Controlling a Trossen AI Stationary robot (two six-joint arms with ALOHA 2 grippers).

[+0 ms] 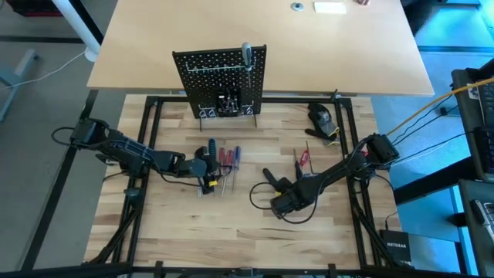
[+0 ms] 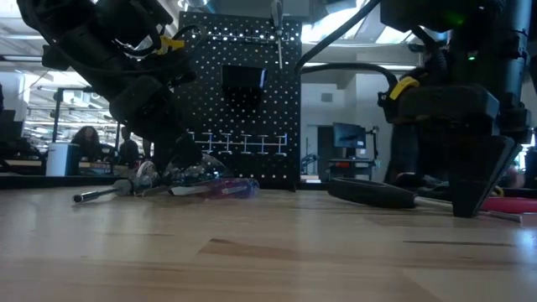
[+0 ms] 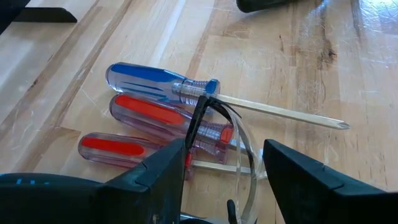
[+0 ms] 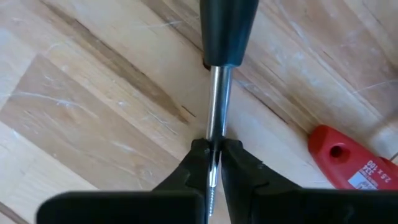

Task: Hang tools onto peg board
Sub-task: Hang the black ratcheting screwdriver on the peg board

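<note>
Tools, nearest group first: black-handled screwdriver (image 4: 226, 30) lies flat on the wooden tabletop (image 1: 231, 232), right of centre. Right gripper (image 4: 212, 163) low over it, fingers pressed in on the silver shaft, pinching it some way below the handle. In the high view the same screwdriver (image 1: 270, 176) shows as a dark handle pointing away from the gripper (image 1: 284, 194). Red-handled tool (image 4: 348, 163) (image 1: 303, 160) just beside, not touched; from above it lies near the right arm.

Left of centre: cluster of three clear-handled screwdrivers side by side, one blue (image 3: 155, 81), two red (image 3: 165, 118), shafts running the same way. A thin dark wire loop crosses their collars. Left gripper (image 3: 224, 174) hovers close over this cluster, jaws about half open, holding nothing. High view puts that gripper (image 1: 207, 176) at the left side of the cluster (image 1: 225, 158).

Farther back, right side: dark rounded lump (image 1: 320, 117) on the table near the frame rail.

Farthest: peg board (image 1: 221, 79) standing upright at the table's back edge on wire feet, a row of hooks across it. One grey-handled tool (image 1: 246, 55) hangs at its top edge.
</note>
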